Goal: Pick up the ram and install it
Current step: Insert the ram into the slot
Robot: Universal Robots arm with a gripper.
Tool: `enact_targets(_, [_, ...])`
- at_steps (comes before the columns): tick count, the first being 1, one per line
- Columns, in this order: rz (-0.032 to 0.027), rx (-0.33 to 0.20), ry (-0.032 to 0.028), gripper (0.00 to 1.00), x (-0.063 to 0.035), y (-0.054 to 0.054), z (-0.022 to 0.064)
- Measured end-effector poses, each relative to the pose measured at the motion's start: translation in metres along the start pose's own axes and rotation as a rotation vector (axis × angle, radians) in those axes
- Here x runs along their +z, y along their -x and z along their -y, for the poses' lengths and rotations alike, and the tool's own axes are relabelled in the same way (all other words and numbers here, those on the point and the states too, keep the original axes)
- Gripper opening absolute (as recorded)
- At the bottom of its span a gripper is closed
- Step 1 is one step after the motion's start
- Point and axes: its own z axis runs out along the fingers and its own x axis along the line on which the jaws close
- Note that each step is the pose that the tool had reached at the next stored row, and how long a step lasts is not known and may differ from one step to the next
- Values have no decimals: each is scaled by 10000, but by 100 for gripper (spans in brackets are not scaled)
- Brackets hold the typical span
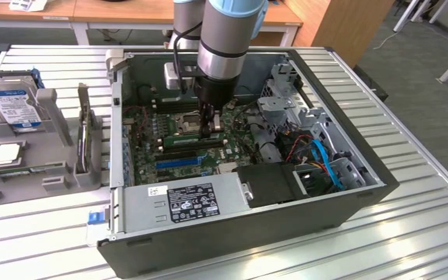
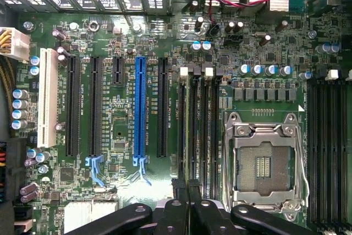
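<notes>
The ram (image 1: pixel 195 140) stands on its long edge inside the open computer case (image 1: pixel 232 248), low over the motherboard (image 1: pixel 142 146), and you can read its long axis clearly in the exterior view: it runs almost straight across from that view's left to its right, with the right end a touch higher in the picture. It lies between the CPU socket (image 1: pixel 186 123) and the blue expansion slot (image 1: pixel 179 161), parallel to that slot. You cannot tell from these views whether it is fully seated in its slot. The gripper (image 1: pixel 210 129) comes straight down from the arm onto the stick near its right-hand end, and its fingers are pinched to a narrow gap, clamped on the top edge of the green board. From the wrist camera you see the same gripper (image 2: pixel 187 191) with its dark fingertips (image 2: pixel 179 186) close together, in line with the bank of black memory slots (image 2: pixel 198 130) beside the CPU socket (image 2: pixel 264 163), the blue expansion slot (image 2: pixel 140 108) further off across the motherboard (image 2: pixel 121 130). Outside the case, at the exterior view's left, a hard drive (image 1: pixel 12 105) sits upright in a grey fixture, well apart from the gripper.
</notes>
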Motion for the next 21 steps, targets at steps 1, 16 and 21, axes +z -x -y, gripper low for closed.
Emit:
enact_targets(1, [1,0,1,12,-2,0,0])
enact_targets(16, [95,-4,2,12,-2,-10,0])
enact_targets(21, [93,-4,3,12,-15,-10,-1])
